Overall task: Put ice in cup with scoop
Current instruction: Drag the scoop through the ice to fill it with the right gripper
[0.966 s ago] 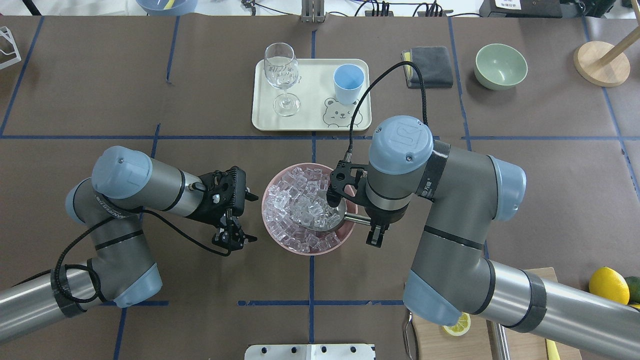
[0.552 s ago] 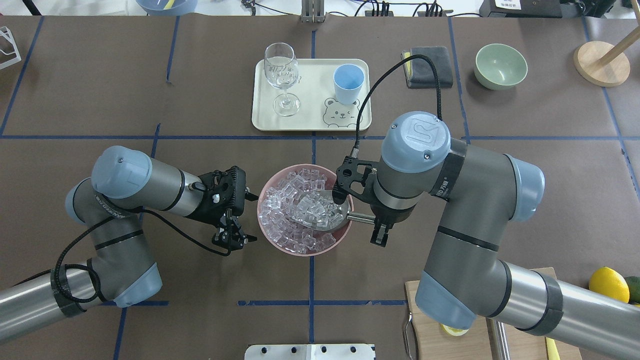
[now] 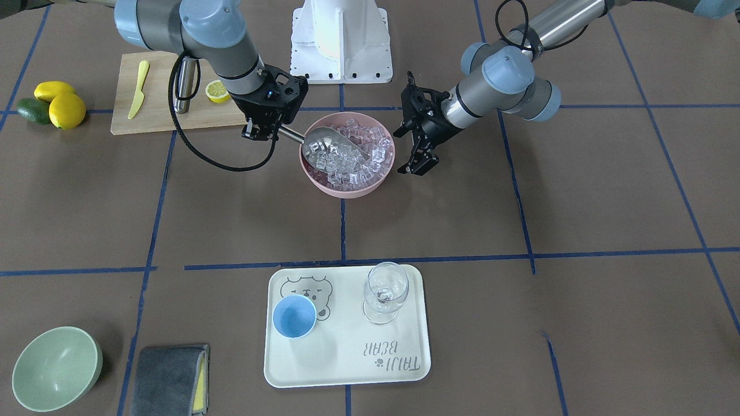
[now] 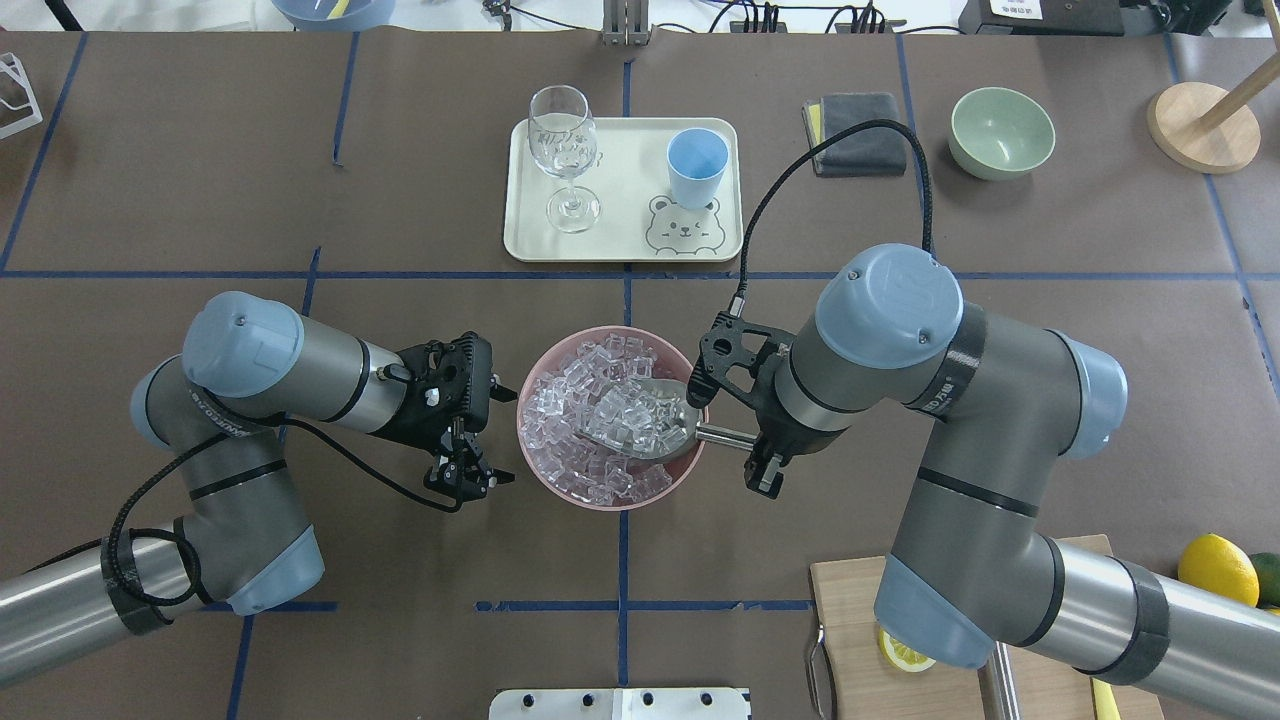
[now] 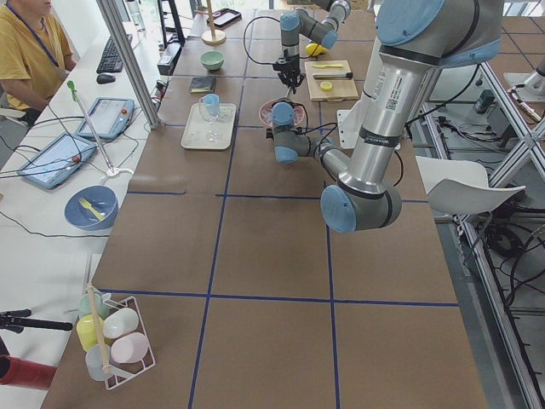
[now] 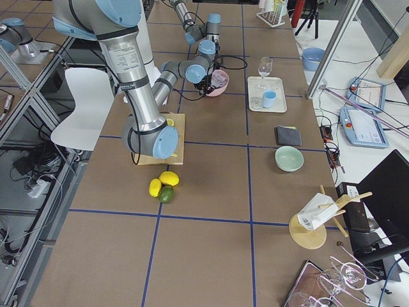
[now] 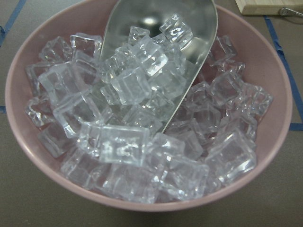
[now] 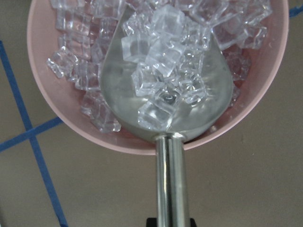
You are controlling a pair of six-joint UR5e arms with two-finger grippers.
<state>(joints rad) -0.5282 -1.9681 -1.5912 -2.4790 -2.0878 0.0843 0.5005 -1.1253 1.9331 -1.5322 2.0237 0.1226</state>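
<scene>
The ice (image 4: 565,425) fills a pink bowl (image 4: 600,500) at the table's middle. My right gripper (image 4: 752,442) is shut on the scoop's thin rod handle (image 8: 170,184) at the bowl's right rim. The steel scoop (image 4: 660,425) lies in the bowl with its trough heaped with ice cubes (image 8: 161,61); it also shows in the left wrist view (image 7: 189,28) and the front view (image 3: 326,144). My left gripper (image 4: 468,478) is open and empty just left of the bowl. The light-blue cup (image 4: 697,165) stands empty on a cream tray (image 4: 525,225) beyond the bowl.
A clear wine glass (image 4: 563,140) stands on the tray's left. A grey cloth (image 4: 860,130) and a pale-green bowl (image 4: 1001,132) lie at the far right. A cutting board (image 4: 850,650) with a lemon half is at the near right, with whole lemons beside it.
My right arm has risen a little and turned, keeping the ice-laden scoop at the bowl's right rim. The bowl shifted slightly. The left arm has not moved.
</scene>
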